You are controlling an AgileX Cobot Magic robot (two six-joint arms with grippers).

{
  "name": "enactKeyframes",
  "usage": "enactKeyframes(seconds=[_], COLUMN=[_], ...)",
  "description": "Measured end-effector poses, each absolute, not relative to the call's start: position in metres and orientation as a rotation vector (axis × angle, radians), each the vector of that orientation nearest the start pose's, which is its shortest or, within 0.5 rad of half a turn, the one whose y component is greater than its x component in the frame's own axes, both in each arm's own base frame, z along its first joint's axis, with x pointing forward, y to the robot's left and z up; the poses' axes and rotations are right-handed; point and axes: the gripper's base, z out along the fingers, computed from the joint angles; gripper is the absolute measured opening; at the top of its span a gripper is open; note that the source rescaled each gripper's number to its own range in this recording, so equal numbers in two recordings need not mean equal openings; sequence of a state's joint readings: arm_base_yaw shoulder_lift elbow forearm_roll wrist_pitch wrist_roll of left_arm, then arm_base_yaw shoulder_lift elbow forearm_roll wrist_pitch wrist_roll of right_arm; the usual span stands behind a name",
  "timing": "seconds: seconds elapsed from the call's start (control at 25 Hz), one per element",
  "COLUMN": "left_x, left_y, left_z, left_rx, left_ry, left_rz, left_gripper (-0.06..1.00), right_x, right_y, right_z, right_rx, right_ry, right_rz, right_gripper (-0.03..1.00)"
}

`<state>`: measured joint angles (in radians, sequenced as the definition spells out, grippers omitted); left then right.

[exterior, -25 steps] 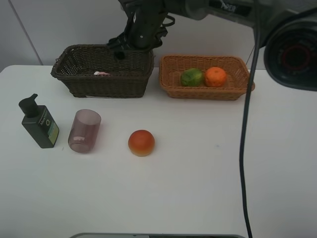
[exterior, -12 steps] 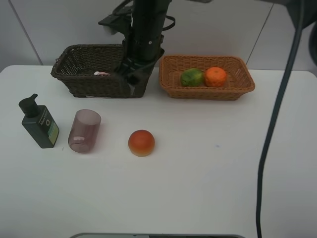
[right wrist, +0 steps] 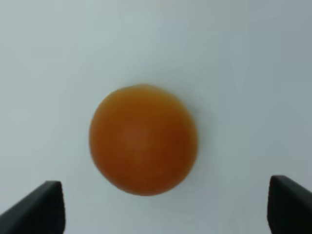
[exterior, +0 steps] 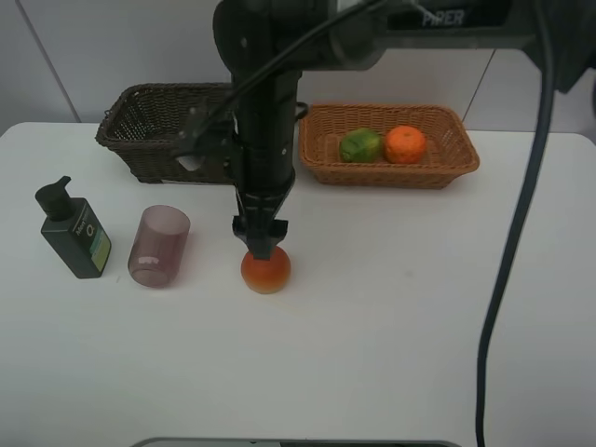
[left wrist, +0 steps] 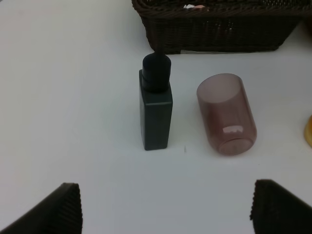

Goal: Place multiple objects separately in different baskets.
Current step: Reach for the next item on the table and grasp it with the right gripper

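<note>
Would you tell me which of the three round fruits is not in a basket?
The red-orange fruit, on the table under the right gripper; the green fruit and orange lie in the tan basket.

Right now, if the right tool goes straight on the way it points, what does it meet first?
Most likely the red-orange fruit, which lies centred under the open right tool; the depth between them is unclear.
</note>
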<state>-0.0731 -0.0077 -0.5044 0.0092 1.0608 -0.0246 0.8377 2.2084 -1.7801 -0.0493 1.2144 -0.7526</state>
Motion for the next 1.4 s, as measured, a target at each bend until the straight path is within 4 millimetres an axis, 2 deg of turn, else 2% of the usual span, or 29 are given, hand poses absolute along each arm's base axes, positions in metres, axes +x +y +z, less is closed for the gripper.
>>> enactKeyframes(seconds=[0.2,0.4,0.8,1.04,1.4], left_x=[-0.007,-0.007,-0.007,-0.007,-0.007], left_y=[0.001,0.001,0.001,0.001,0.001], left_z=[0.278,0.278,0.278,0.278,0.278], left_rx=[0.049,0.049,0.049,0.049,0.049], left_ry=[2.032,2.032,2.032,2.032,2.032], left_rz=[-0.051,-0.051,-0.051,-0.051,-0.051], left_gripper=[0.81,0.81,0.81,0.81,0.81], right_x=[0.294,0.294,0.294,0.293,0.289], right_y=[0.322,0.331,0.333,0.334,0.329], right_z=[0.155,0.152,0.149,0.129,0.111], right_rx=[-2.48,-2.46,-2.445,-2.454,-2.45], right_ry=[1.955,1.845,1.842,1.866,1.86], right_rz=[-0.067,-0.032,-0.009,0.017,0.008], right_gripper=[0.88,0.88,0.88,0.88,0.88])
